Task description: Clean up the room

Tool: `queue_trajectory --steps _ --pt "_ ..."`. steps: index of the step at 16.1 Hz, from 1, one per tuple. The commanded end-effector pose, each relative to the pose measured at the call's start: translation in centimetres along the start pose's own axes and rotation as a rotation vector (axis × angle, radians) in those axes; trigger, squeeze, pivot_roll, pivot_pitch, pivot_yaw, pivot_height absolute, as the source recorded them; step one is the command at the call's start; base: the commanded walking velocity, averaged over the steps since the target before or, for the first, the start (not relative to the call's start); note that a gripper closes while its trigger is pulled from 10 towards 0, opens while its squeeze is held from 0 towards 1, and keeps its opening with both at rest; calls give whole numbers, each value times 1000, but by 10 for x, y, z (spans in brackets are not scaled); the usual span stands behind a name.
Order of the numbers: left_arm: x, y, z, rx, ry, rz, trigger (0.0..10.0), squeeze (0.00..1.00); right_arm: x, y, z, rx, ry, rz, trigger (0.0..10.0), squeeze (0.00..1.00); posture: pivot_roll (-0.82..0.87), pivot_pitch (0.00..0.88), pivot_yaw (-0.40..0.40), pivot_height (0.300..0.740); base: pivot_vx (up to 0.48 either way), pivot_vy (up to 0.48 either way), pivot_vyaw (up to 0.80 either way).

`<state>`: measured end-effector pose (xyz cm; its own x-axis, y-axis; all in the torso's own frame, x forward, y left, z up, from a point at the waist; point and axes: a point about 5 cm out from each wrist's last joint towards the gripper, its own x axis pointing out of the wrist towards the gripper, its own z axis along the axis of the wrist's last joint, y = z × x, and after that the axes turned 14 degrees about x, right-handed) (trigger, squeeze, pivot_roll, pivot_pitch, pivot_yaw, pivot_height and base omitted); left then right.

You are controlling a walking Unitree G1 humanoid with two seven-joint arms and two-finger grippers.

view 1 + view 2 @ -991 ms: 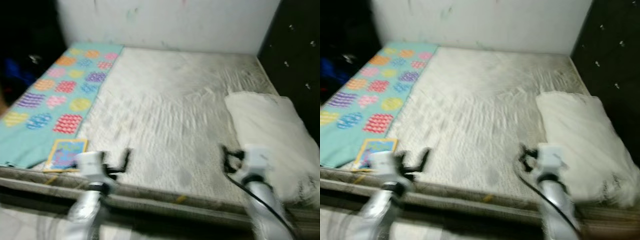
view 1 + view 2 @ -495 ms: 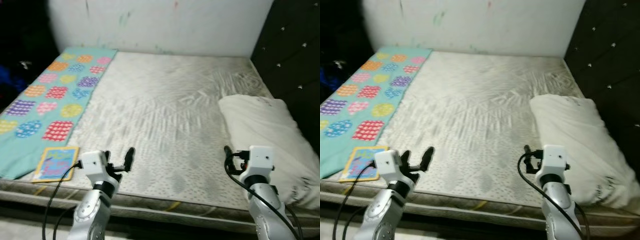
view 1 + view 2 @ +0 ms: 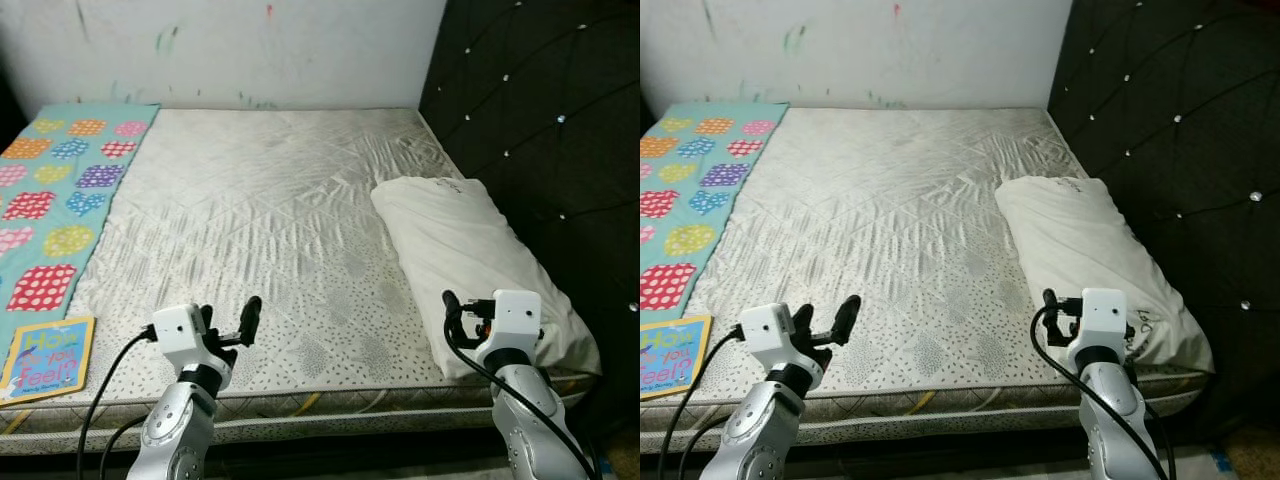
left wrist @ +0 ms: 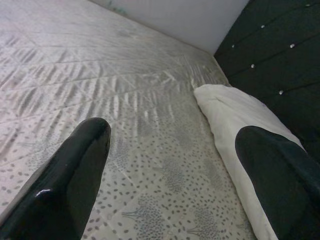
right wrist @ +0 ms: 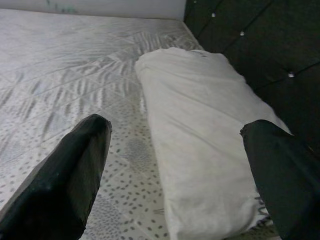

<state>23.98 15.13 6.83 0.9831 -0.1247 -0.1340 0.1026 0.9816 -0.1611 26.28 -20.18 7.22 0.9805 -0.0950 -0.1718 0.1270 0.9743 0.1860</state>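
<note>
View: camera has swung toward the robot's right since a second ago; the things on the bed have not moved, only the framing and the blur have changed.
Bed: bare mattress [image 3: 250,220] now sits square in front, sharp where it was blurred.
Pillow: white pillow [image 3: 470,260] lies on the mattress's right side against the dark tufted headboard [image 3: 550,130], nearer the middle of the picture than before.
Book: children's book [image 3: 45,355] rests at the mattress's near left corner, on the edge of the patterned teal blanket [image 3: 50,210], now close to the picture's edge.
Left hand: left hand [image 3: 228,325] hovers over the near edge, fingers spread, holding nothing.
Right hand: right hand [image 3: 463,310] hovers just beside the pillow's near end, fingers spread, empty.
Meaning: nothing is picked up yet; the turn suggests the pillow is the next thing to tidy.
</note>
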Motion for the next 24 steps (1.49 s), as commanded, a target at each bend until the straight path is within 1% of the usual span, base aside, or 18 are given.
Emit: queue_trajectory --steps 1,15,24 --pt "0 0 0 2 9 5 10000 0 1 2 2 2 -2 10 10000 0 -91 0 -23 740 0 259 0" --pt "2 0 -1 8 15 4 10000 0 3 3 3 1 2 17 10000 0 -93 0 -23 740 0 324 0" --pt "2 0 -1 8 18 3 10000 0 2 2 1 0 14 16 10000 0 -94 0 -23 740 0 470 0"
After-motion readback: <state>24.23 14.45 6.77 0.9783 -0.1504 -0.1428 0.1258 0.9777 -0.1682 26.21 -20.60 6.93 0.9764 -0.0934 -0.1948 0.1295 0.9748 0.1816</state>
